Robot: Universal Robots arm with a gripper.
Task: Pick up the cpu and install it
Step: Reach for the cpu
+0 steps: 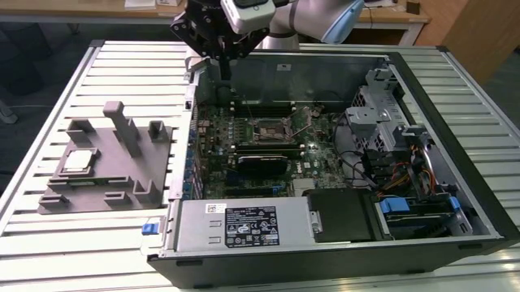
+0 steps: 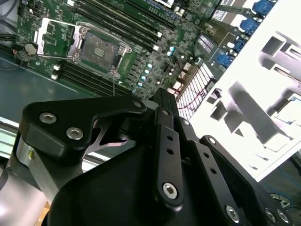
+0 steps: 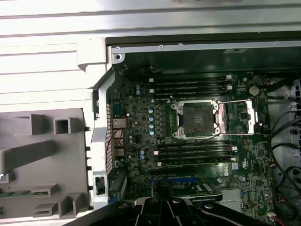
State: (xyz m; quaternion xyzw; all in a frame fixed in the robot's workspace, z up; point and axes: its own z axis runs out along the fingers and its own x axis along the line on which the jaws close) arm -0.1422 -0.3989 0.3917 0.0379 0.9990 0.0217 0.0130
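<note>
Cpu (image 1: 79, 160) not yet picked up: it lies in the grey tray (image 1: 122, 167), well off to the exterior view's left of the open, empty socket (image 1: 271, 129), while the gripper (image 1: 223, 72), fingers pressed together on nothing, hangs beyond that socket.

No print can be read; a black-and-white label (image 1: 252, 226) and a small white sticker (image 1: 215, 208) sit on the near silver power supply (image 1: 191, 214), lettering too small
</note>
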